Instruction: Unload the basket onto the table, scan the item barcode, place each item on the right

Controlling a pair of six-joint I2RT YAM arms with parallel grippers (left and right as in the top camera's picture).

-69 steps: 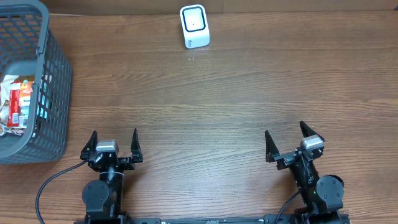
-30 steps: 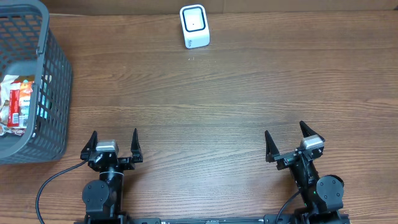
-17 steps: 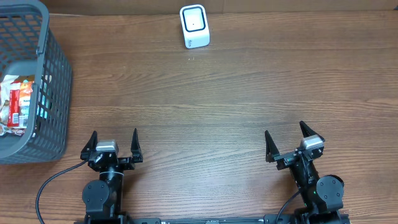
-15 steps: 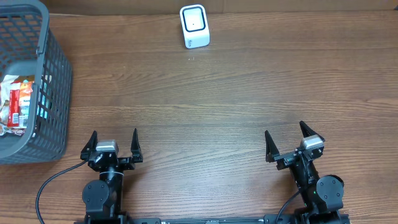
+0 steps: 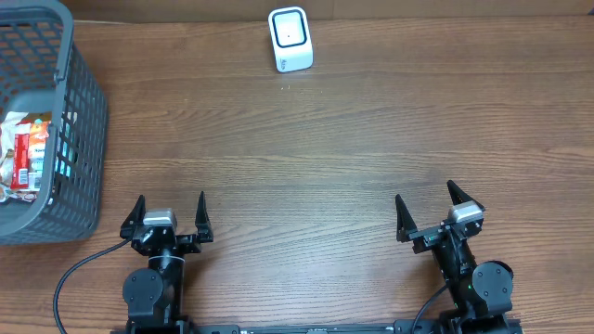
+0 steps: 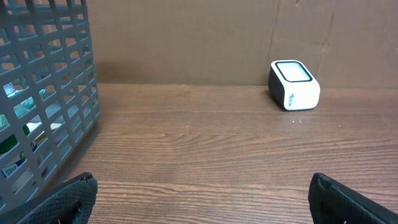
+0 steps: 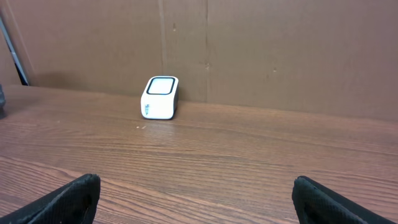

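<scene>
A white barcode scanner (image 5: 290, 39) with a dark window on top stands at the table's far edge; it also shows in the left wrist view (image 6: 293, 85) and the right wrist view (image 7: 160, 97). Packaged items (image 5: 26, 150) lie in the grey basket (image 5: 85, 111) at the left, partly seen through the mesh (image 6: 37, 118). My left gripper (image 5: 170, 211) rests near the front left edge, open and empty (image 6: 202, 196). At the front right my right gripper (image 5: 429, 203) is open too, with bare wood between its fingertips (image 7: 196, 196).
A brown cardboard wall (image 7: 261, 50) runs behind the table's far edge. The wooden tabletop (image 5: 325, 148) stretches between the grippers and the scanner. The basket's tall mesh wall stands just left of my left arm.
</scene>
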